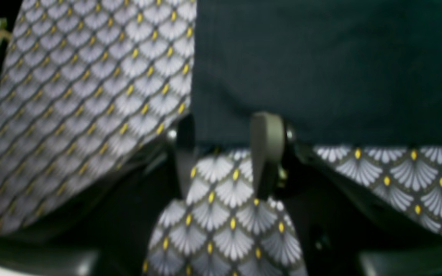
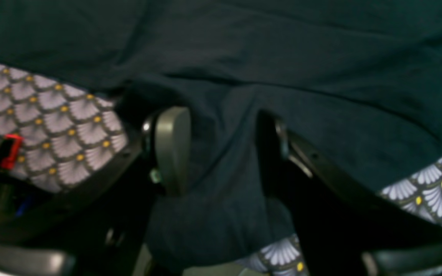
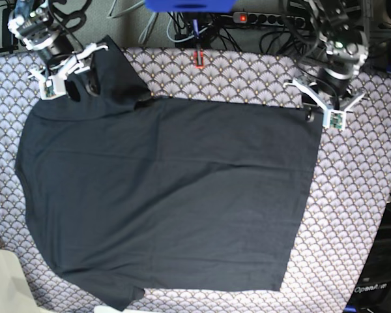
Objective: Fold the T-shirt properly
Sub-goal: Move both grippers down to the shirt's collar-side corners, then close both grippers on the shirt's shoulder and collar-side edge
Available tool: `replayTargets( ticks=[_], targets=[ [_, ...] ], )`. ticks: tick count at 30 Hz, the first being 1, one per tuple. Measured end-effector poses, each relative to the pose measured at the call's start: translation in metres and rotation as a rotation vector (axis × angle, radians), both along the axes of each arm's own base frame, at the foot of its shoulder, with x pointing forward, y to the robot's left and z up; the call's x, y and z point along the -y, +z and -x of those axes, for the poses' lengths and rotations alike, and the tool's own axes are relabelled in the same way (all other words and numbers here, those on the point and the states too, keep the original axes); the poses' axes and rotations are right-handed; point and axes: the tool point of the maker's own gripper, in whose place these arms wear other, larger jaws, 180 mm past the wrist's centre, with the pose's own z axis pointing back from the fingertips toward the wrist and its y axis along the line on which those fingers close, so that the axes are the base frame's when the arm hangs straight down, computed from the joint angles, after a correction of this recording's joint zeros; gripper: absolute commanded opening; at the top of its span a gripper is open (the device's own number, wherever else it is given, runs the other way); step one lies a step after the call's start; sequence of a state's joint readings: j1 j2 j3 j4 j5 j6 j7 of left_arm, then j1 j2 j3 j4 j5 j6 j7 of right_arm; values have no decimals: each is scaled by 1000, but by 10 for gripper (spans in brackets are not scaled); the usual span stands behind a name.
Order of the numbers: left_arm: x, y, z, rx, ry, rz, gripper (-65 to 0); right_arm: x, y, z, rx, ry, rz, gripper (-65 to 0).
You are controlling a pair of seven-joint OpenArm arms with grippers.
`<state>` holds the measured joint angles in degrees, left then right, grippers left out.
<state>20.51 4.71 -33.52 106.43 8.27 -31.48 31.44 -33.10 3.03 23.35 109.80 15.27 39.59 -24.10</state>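
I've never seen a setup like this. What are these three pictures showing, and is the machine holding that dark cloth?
It is a robot with two arms, set to fold a T-shirt. The base view looks down on a table covered by a fan-patterned tablecloth, where the dark shirt lies spread out. The other two pictures come from cameras on the wrists, looking past each gripper. The left gripper sits at the shirt's far corner; its camera shows the fingers apart at the shirt's edge, over flat tablecloth. The right gripper is at the other far corner, jaws apart with shirt fabric below them, not clamped.
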Motion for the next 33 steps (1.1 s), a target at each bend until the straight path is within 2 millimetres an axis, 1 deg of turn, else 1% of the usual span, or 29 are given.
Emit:
replayTargets(
  ticks=[3,5,8,10,12,15,16,19,23,29,33],
  targets=[
    [-7,-25,6,-72,30,15,-407,1,-2,0,1,-4,-7,-344],
    [-9,-33,5,-89,22,33,-407,5,-9,2,-31,5,8,-344],
    [-28,-28,2,-55,90,29,-407,9,-12,-2,-33,-4,5,-347],
    [-39,-26,4,-49,130,21,-407,16,-14,0,-39,-24,12,-347],
    [-40,-25,3,-44,135,31,-407,22,-15,2,-45,-34,25,-347],
    [-47,-26,2,-36,178,45,-407,19,-16,4,-50,-33,17,-347],
    [-48,-27,2,-37,180,43,-407,20,-16,4,-50,-32,18,-347],
    [-45,-38,3,-60,184,67,-407,21,-14,1,-41,-34,21,-347],
    [-41,-48,0,-77,186,94,-407,21,-16,5,-53,-34,22,-347],
    [-40,-47,-1,-73,184,94,-407,21,-16,5,-54,-34,22,-347],
    [-42,-31,-6,-29,182,81,-407,21,-16,5,-51,-33,21,-347]
  ],
)
